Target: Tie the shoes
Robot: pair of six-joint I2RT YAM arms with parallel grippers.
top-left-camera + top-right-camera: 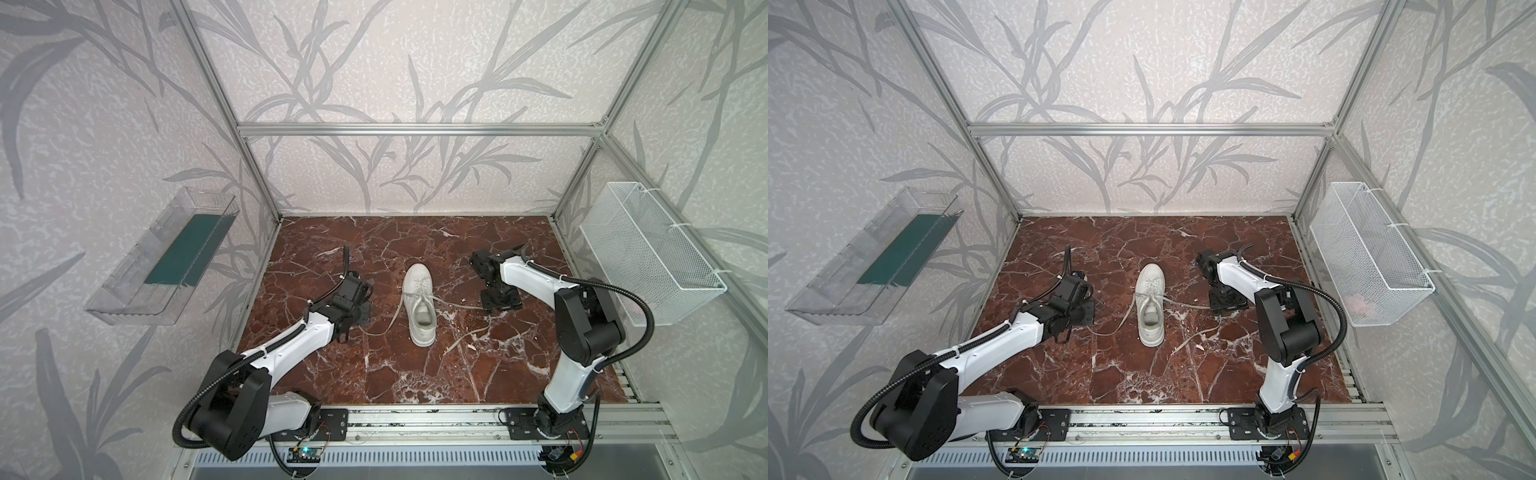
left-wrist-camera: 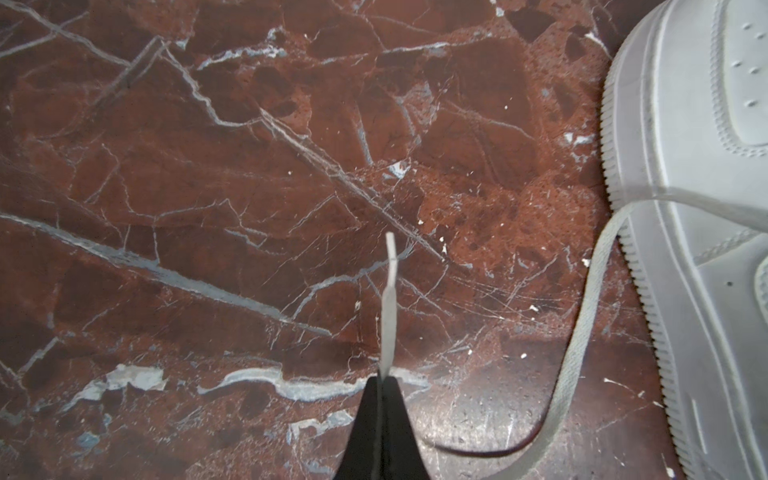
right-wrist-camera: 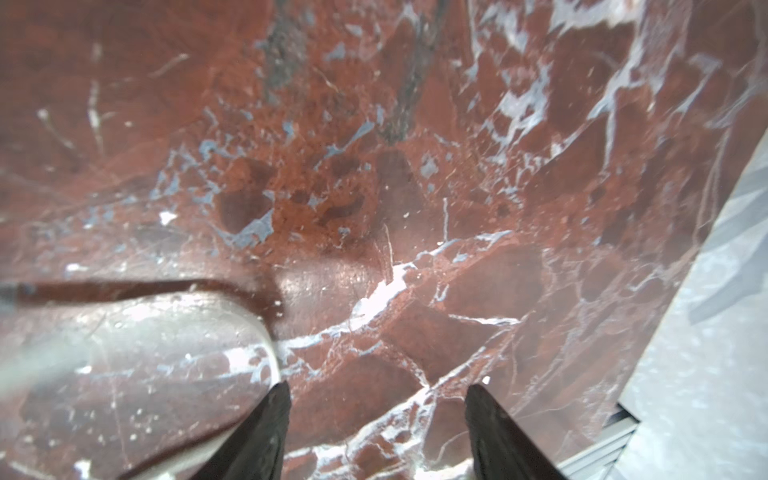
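While the white sneaker (image 1: pixel 420 307) sits pretty much dead center on the red marble tabletop (image 1: pixel 415 382), toe toward the back wall and heel toward the arm bases, we've got one arm parked on either side of it. The left gripper (image 2: pixel 380 384) is clamped tight on the left lace (image 2: pixel 582 316). In the left wrist view the two black fingertips are pressed together and the lace tip pokes straight out from between them. The rest of that lace curves across the marble and up over the sneaker's sole. In both top views it runs from the top eyelets out to the left arm, sagging onto the table. The right gripper (image 3: pixel 378 395) is another story, with its fingers (image 3: pixel 274 415) wide apart and nothing but marble between them. The right lace (image 1: pixel 457 304) stretches from the sneaker toward that gripper and bends back just beside it, and we can't tell if they touch. Its loose end (image 1: pixel 469 337) lies on the marble nearer the bases. A white wire basket (image 1: pixel 652 257) hangs on the right wall and a clear plastic bin (image 1: pixel 158 266) on the left one.
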